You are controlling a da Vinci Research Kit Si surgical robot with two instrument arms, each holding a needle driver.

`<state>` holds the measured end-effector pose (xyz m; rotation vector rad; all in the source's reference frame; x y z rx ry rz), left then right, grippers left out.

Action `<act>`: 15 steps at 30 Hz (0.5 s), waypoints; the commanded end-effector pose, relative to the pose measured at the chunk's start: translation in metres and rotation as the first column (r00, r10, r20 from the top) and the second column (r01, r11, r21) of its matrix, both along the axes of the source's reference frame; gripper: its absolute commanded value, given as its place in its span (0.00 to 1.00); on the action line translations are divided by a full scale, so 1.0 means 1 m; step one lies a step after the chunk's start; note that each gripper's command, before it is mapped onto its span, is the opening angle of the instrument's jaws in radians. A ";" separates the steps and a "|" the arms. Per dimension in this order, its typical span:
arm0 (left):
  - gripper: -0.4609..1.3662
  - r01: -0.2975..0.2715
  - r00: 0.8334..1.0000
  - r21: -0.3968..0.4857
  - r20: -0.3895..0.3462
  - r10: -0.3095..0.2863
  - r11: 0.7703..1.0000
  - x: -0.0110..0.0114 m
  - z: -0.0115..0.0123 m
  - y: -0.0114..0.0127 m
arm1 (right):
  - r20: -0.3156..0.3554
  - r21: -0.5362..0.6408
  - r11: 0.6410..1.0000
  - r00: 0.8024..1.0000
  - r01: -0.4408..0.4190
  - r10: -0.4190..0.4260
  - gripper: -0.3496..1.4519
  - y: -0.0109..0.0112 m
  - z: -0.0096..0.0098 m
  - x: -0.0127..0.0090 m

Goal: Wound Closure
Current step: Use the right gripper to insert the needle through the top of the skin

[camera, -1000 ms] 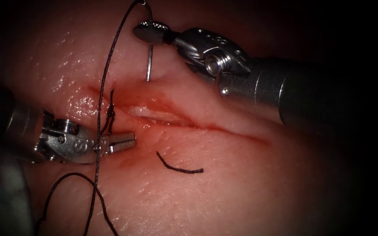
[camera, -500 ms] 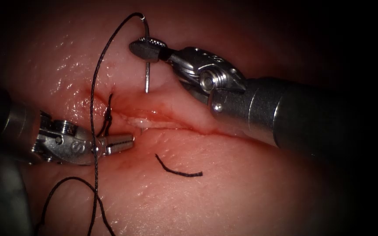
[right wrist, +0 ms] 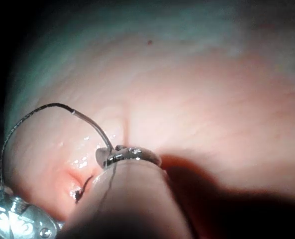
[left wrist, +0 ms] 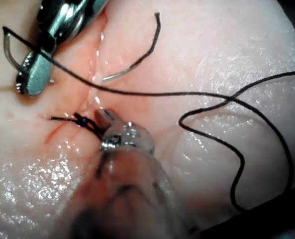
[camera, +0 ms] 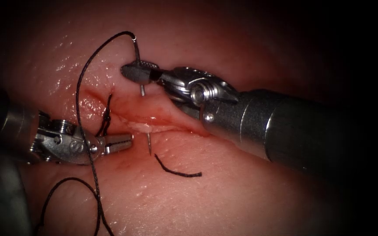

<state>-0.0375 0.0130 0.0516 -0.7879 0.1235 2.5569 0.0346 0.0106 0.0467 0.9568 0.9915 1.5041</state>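
Right gripper (camera: 130, 72): I am seeing it pinching the needle (camera: 137, 50) near the thread end of its curve, on the far side of the cut (camera: 154, 122); my right wrist view is showing the same hold (right wrist: 112, 155).
Needle: it is sitting in the tissue (camera: 224, 192), going in just under the right gripper on the far edge of the cut, and its tip (camera: 149, 144) is showing out of the near edge (half a second ago only a glint was showing there, so I am driving it through). In my left wrist view the freed tip part is pointing away from the cut (left wrist: 118, 74), over the near tissue.
Left gripper (camera: 125, 142): pressed together, holding nothing that I can make out, and lying on the near side at the left end of the cut, just beside the tied stitch (camera: 106, 116).
Thread (camera: 86, 96): running from the needle's end in a wide arc to the left, crossing over the left gripper and looping over the near tissue.
Cut end of thread (camera: 178, 170): lying loose on the near tissue, close to the needle's tip.
Red fluid (camera: 154, 109): lying along the cut.
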 end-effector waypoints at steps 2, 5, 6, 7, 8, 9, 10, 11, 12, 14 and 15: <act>0.06 -0.005 1.000 0.007 0.004 0.005 1.000 0.0000 0.0000 0.0000 | 0.048 0.033 0.999 0.999 -0.012 0.011 0.00 -0.0002 -0.0003 -0.0006; 0.06 -0.005 1.000 0.007 0.004 0.005 1.000 0.0000 0.0000 0.0000 | 0.066 0.047 0.999 0.998 -0.018 0.015 0.00 -0.0002 -0.0005 -0.0012; 0.06 -0.005 1.000 0.007 0.004 0.005 1.000 0.0000 -0.0001 0.0000 | 0.067 0.047 0.999 0.998 -0.019 0.015 0.00 -0.0001 -0.0005 -0.0014; 0.06 -0.005 1.000 0.007 0.004 0.005 1.000 -0.0001 -0.0001 0.0001 | 0.075 0.053 0.998 0.997 -0.028 0.024 0.00 0.0001 -0.0006 -0.0017; 0.06 -0.005 1.000 0.007 0.003 0.005 1.000 -0.0001 -0.0001 0.0001 | 0.078 0.053 0.998 0.997 -0.031 0.027 0.00 0.0002 -0.0006 -0.0017; 0.06 -0.004 1.000 0.007 0.003 0.004 1.000 -0.0002 0.0000 0.0001 | 0.086 0.066 0.997 0.996 -0.040 0.034 0.00 0.0006 -0.0007 -0.0018; 0.06 -0.004 1.000 0.007 0.003 0.004 1.000 -0.0002 0.0000 0.0001 | 0.086 0.084 0.995 0.995 -0.049 0.042 0.00 0.0008 -0.0007 -0.0018; 0.06 -0.003 1.000 0.007 0.002 0.002 1.000 -0.0004 0.0000 0.0001 | 0.051 0.093 0.990 0.993 -0.106 0.102 0.00 0.0023 -0.0009 -0.0020; 0.06 -0.007 1.000 0.004 0.000 0.007 1.000 -0.0004 0.0000 0.0001 | 0.018 0.079 0.986 0.989 -0.148 0.147 0.00 0.0031 -0.0009 -0.0021; 0.06 -0.006 1.000 0.004 0.000 0.006 1.000 -0.0005 0.0000 0.0001 | -0.006 -0.034 0.988 0.988 -0.152 0.151 0.26 0.0040 -0.0008 -0.0021; 0.06 -0.006 1.000 0.004 0.000 0.006 1.000 -0.0005 0.0000 0.0001 | -0.011 -0.075 0.986 0.989 -0.150 0.149 0.40 0.0043 -0.0007 -0.0021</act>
